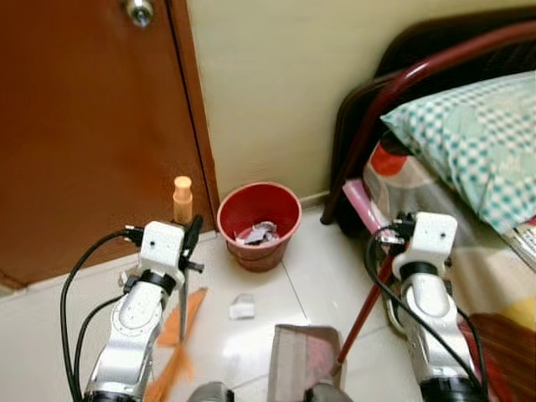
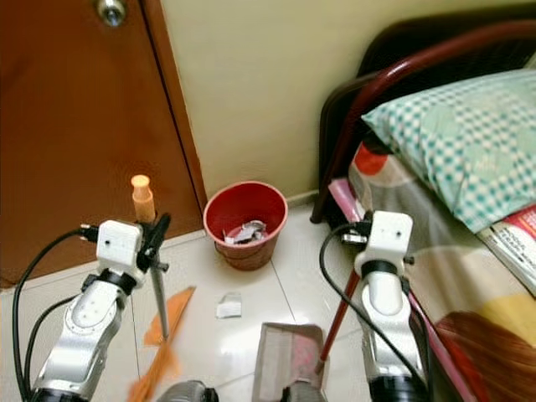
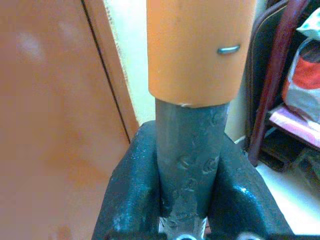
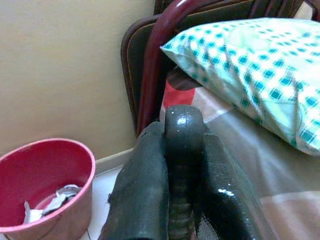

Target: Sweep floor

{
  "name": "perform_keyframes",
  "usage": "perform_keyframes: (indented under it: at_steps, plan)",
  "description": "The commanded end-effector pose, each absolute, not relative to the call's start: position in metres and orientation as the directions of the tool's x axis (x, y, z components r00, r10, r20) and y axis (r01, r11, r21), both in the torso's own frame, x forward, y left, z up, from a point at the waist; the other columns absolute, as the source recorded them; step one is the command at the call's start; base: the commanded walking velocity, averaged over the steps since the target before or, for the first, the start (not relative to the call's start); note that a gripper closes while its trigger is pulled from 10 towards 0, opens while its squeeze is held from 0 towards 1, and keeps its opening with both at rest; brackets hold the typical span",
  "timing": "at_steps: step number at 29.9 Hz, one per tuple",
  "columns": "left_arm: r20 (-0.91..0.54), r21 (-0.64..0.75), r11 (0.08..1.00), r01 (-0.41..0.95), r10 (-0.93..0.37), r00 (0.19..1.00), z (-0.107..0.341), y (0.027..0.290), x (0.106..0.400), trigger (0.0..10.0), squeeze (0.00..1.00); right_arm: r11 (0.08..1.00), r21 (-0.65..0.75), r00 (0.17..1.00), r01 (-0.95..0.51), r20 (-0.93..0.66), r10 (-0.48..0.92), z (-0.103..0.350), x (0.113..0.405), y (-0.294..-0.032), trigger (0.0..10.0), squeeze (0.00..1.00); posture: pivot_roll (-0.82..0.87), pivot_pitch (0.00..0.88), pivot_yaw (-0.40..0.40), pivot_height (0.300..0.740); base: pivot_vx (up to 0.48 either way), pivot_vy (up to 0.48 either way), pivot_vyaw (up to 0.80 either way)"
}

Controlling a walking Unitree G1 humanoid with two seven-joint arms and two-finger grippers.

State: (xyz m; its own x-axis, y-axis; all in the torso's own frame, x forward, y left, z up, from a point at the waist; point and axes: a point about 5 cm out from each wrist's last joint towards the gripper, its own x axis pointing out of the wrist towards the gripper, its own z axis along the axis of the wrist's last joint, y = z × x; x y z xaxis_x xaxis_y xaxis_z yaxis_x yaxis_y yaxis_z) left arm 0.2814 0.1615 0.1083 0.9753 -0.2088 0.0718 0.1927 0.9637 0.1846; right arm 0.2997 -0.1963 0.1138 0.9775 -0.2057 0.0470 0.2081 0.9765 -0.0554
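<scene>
The fingers (image 3: 131,195) of the left gripper (image 3: 182,200) are pressed on both sides of a grey broom (image 1: 181,276) handle, just under its orange cap (image 3: 197,50). In the eye views this gripper (image 1: 191,243) is left of the red bin (image 1: 260,224), near the brown door (image 1: 92,126), and it holds the handle almost upright. The cap stands above the gripper, and the orange bristles (image 1: 172,368) lie on the white floor (image 1: 268,293) below it, left of the bin and nearer to the robot.

The fingers (image 4: 142,185) of the right gripper (image 4: 182,165) pinch the black rounded end of the dustpan handle (image 4: 183,130). This gripper (image 1: 394,234) is right of the bin, just beside the bed (image 1: 469,234). From it the red handle (image 1: 368,306) goes down at a slant to the grey dustpan (image 1: 301,360), which rests on the floor in front of the bin, nearer to the robot.

A small white scrap of paper (image 1: 242,307) lies on the floor between the bin and the dustpan, apart from both. Inside the bin there is some crumpled paper (image 1: 260,233). The bin stands against the pale wall (image 1: 268,75), between the door and the dark red bed frame (image 1: 394,109). A green checked pillow (image 1: 469,134) lies on the bed, right of the bin.
</scene>
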Motion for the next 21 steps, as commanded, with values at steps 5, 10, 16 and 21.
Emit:
perform_keyframes:
  at_steps: [5,10,16,21]
  plan:
    - [0.087,0.168,0.951,0.259,-0.276,0.957,0.116,0.144,0.294,10.0,0.0,0.958,-0.117,0.962,0.264,0.105,-0.252,0.124,0.317,-0.205,10.0,0.0,0.06,0.21,0.009,0.74,0.0,0.0,0.0]
    - [0.074,0.155,0.881,0.446,-0.461,0.884,0.12,0.109,0.299,10.0,0.0,0.941,-0.166,0.952,0.295,0.131,-0.275,0.129,0.338,-0.196,10.0,0.0,0.08,0.209,0.009,0.74,0.0,0.0,0.0]
    - [0.08,0.124,0.793,0.596,-0.607,0.791,0.128,0.085,0.285,10.0,0.0,0.932,-0.204,0.949,0.3,0.161,-0.271,0.133,0.349,-0.179,10.0,0.0,0.12,0.259,0.014,0.74,0.0,0.0,0.0]
    - [0.088,0.097,0.746,0.659,-0.666,0.741,0.136,0.075,0.275,10.0,0.0,0.926,-0.21,0.945,0.312,0.173,-0.279,0.129,0.352,-0.174,10.0,0.0,0.13,0.286,0.018,0.74,0.0,0.0,0.0]
